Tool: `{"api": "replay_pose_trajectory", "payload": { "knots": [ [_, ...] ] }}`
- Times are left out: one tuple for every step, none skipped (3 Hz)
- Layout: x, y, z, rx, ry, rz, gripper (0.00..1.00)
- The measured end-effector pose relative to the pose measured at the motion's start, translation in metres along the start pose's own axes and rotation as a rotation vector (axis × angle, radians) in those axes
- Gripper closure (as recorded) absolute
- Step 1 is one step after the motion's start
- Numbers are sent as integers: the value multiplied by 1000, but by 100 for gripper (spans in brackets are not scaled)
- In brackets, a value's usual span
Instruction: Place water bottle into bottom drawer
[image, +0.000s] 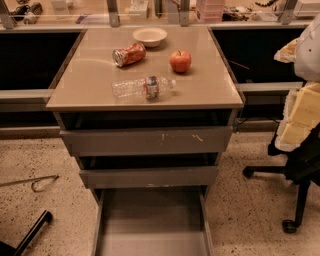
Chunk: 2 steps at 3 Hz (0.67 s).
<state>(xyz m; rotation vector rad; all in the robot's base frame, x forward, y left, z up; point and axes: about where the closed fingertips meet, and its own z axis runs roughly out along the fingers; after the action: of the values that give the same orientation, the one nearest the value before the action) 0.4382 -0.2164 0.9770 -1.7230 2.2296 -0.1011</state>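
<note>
The water bottle, clear ribbed plastic with a red-blue-white label band, lies on its side near the front edge of the beige cabinet top, cap to the right. The bottom drawer is pulled wide open below, and its flat grey floor is bare. Pale arm segments show at the right edge, well apart from the bottle. My gripper itself is in view.
A crushed red soda can, a red apple and a white bowl sit behind the bottle. The scratched top drawer and middle drawer stick out slightly. An office chair base stands at right, and a black leg at lower left.
</note>
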Motion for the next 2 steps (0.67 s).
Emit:
{"api": "replay_pose_trajectory", "payload": {
  "knots": [
    [0, 0, 0, 0, 0, 0, 0],
    [-20, -23, 21, 15, -69, -28, 0]
  ]
}}
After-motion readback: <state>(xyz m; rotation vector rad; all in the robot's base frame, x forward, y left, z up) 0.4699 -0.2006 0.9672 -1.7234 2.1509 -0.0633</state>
